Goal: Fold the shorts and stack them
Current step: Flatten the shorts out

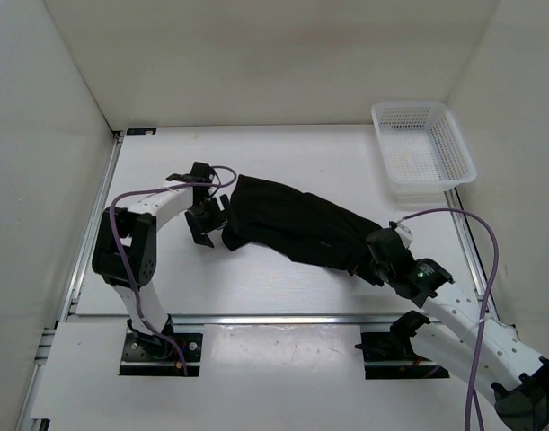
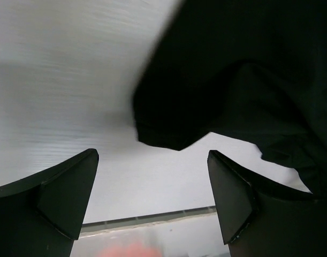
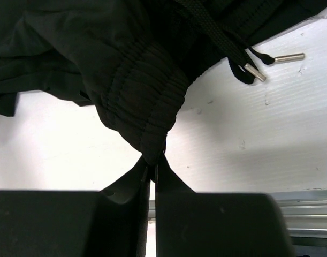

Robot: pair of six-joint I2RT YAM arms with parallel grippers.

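Note:
The black shorts (image 1: 296, 224) lie bunched in a long strip across the middle of the table. My right gripper (image 1: 371, 262) is shut on the ribbed waistband (image 3: 147, 101) at their right end. The drawstring with metal tips (image 3: 254, 68) hangs beside it. My left gripper (image 1: 213, 223) is open and empty just off the left end of the shorts. In the left wrist view a leg corner (image 2: 174, 134) lies ahead of the gap between my fingers (image 2: 230, 198), clear of them.
A white mesh basket (image 1: 422, 148) stands at the back right corner. White walls close in the left, back and right sides. A metal rail (image 1: 256, 319) runs along the table's near edge.

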